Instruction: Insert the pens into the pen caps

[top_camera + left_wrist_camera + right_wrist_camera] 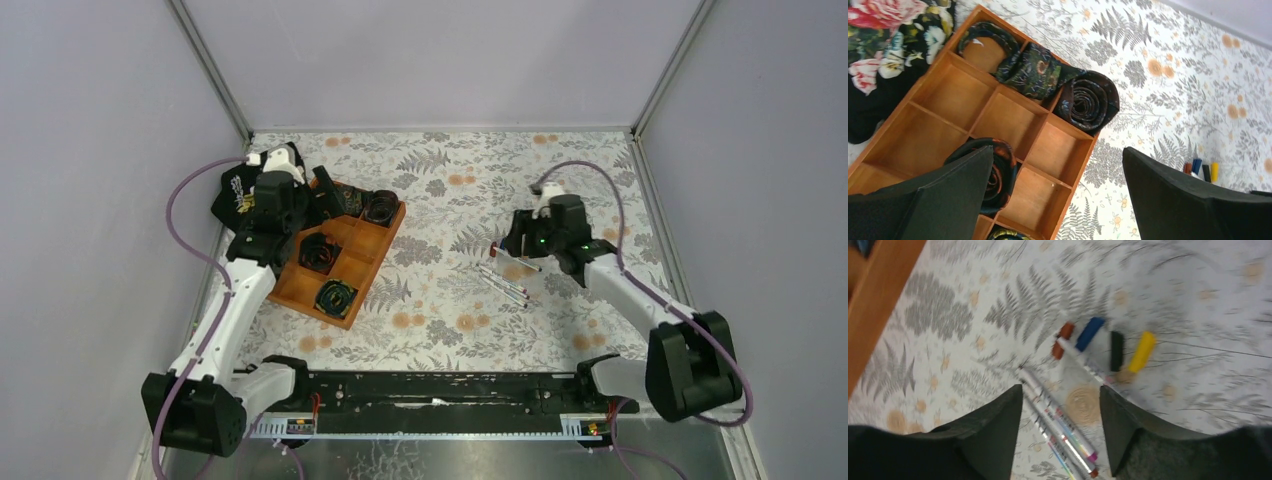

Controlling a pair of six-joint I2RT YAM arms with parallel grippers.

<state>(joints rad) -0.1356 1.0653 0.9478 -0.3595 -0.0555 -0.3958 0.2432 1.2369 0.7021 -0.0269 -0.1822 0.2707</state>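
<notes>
Fern-printed cloth (450,330) covers the table. On it sits a brown wooden tray (948,95) of square compartments, some holding tightly rolled patterned neckties (1088,100). The left gripper (1058,155) hangs over the tray, jaws spread and empty. Right of the tray, the right gripper (1061,390) hovers with its jaws parted above slim white pens (1058,425) lying side by side. One more pen lies against the stubby caps (1090,333), a row of red, blue, black and yellow.

Looking down from high behind over the whole table (450,180); looking closely from both wrists, sharing the pen caps (1089,333).
</notes>
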